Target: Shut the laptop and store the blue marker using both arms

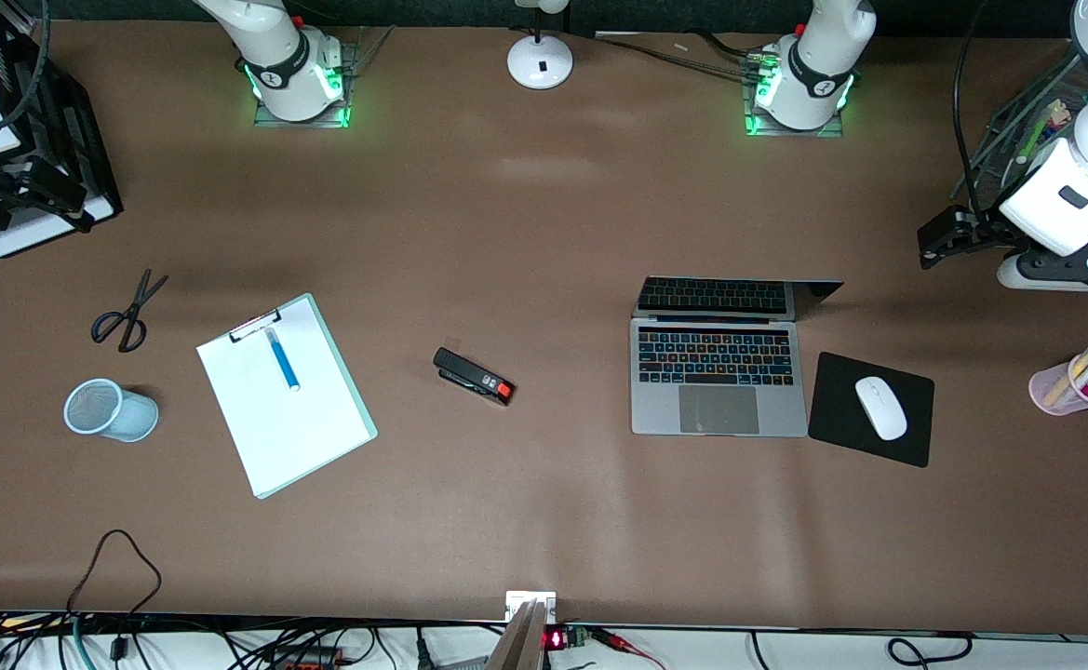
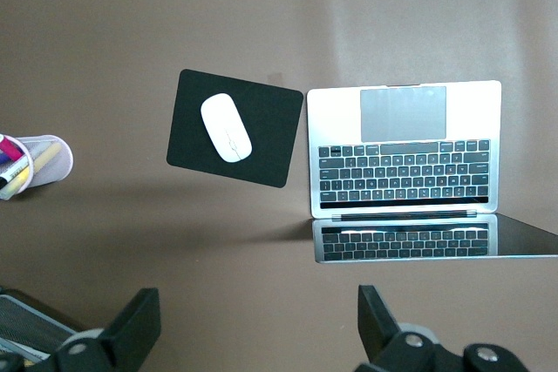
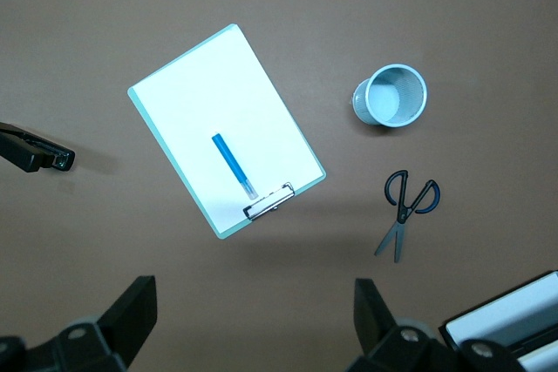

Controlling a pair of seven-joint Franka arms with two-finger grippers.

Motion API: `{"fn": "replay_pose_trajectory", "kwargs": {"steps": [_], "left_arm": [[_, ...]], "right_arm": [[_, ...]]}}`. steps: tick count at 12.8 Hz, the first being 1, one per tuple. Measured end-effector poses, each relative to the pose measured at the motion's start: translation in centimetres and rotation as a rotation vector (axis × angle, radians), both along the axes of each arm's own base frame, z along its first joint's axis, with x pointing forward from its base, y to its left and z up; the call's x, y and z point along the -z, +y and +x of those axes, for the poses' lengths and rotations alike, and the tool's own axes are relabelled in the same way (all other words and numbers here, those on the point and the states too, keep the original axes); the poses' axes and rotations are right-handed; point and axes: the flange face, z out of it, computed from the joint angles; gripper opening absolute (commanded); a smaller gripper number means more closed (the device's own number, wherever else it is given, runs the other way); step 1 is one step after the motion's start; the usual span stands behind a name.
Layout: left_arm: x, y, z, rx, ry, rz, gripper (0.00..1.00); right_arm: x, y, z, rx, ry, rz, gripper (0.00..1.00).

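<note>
Matt metal laptop (image 1: 718, 368), glossy screen; smooth plastic blue marker (image 1: 283, 359).

- Laptop (image 1: 718, 386): silver-grey body, black keyboard with multicoloured glowing keys.
- Blue marker (image 1: 282, 359): bright blue, whitish end.
- Clipboard (image 1: 285, 405): pale teal board, white paper.
- Stapler (image 1: 474, 376): black, red-orange tip.
- Mousepad (image 1: 871, 409): black; mouse (image 1: 880, 407): white.
- Mesh cup (image 1: 108, 410): light blue.
- Scissors (image 1: 127, 314): black in the front view, blue inside one handle.
- Pen cup (image 1: 1065, 388): pink, holding yellow and purple pens.
- Table (image 1: 525, 233): plain brown.
</note>
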Motion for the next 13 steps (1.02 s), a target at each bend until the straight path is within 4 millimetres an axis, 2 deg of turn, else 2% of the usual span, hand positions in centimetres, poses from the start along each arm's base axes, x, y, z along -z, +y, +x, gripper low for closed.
{"fn": "replay_pose_trajectory", "kwargs": {"steps": [4, 8, 9, 13], "left_arm": [[0.0, -0.3, 0.0, -0.003, 0.003, -0.031, 1.0], [0.0, -0.2, 0.0, -0.005, 0.003, -0.032, 1.0], [0.1, -0.2, 0.0, -0.005, 0.005, -0.032, 1.0], [2.6, 0.3, 1.1, -0.015, 0.049, -0.033, 0.98]], "right_arm": [[0.5, 0.1, 0.1, -0.001, 0.018, 0.0, 1.0], [2.5, 0.3, 1.1, -0.004, 0.053, 0.002, 1.0], [3.3, 0.5, 1.5, -0.006, 0.066, 0.007, 1.0], [10.0, 2.4, 4.6, -0.066, 0.133, 0.008, 1.0]]}}
